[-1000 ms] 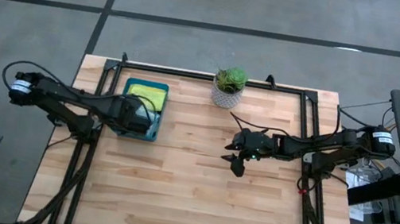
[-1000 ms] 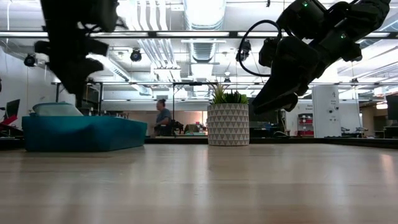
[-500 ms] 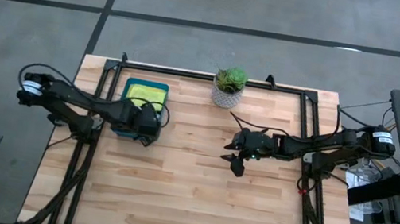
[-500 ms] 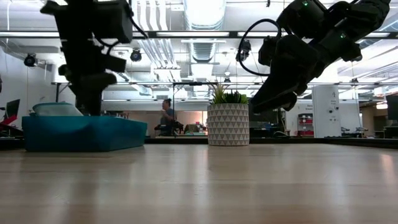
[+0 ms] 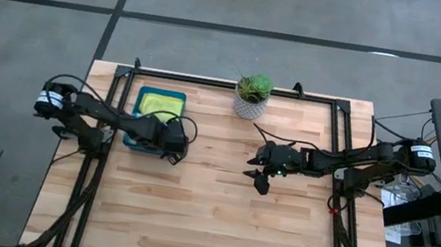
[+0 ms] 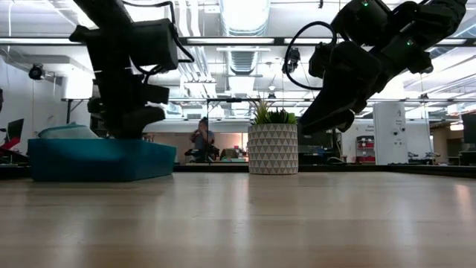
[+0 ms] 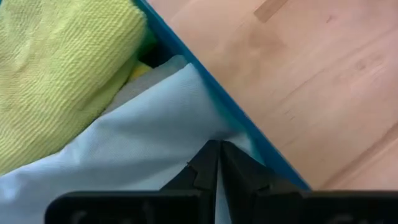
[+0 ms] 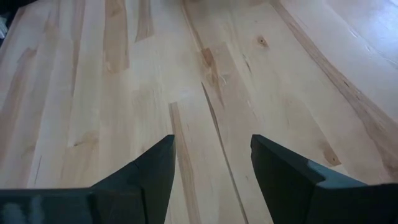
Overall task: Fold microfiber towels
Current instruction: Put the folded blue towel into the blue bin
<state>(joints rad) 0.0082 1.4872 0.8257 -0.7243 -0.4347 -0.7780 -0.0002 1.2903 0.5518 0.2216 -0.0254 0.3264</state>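
Note:
A dark teal tray at the table's far left holds the microfiber towels. In the left wrist view a yellow towel lies beside a light teal towel, with a strip of pale grey cloth between them. My left gripper reaches down into the tray's right near corner, shut on the light teal towel just inside the tray wall. My right gripper hangs open above bare wood at the table's middle right, nothing between its fingers. My left gripper pinches the light teal towel between its two fingertips, close to the tray's right wall. The fingers come slanting down from above. The cloth lies in the tray and creases around the tips; one layer or several, I cannot tell.
A potted plant in a white patterned pot stands at the far edge's middle. Bare wooden tabletop spreads across the middle and near side. A black frame runs along the table's edges.
My left gripper has moved toward the table's right edge along the tray and sunk down into it, tipping steeper, ending at the tray's right near corner. My right arm has kept still.

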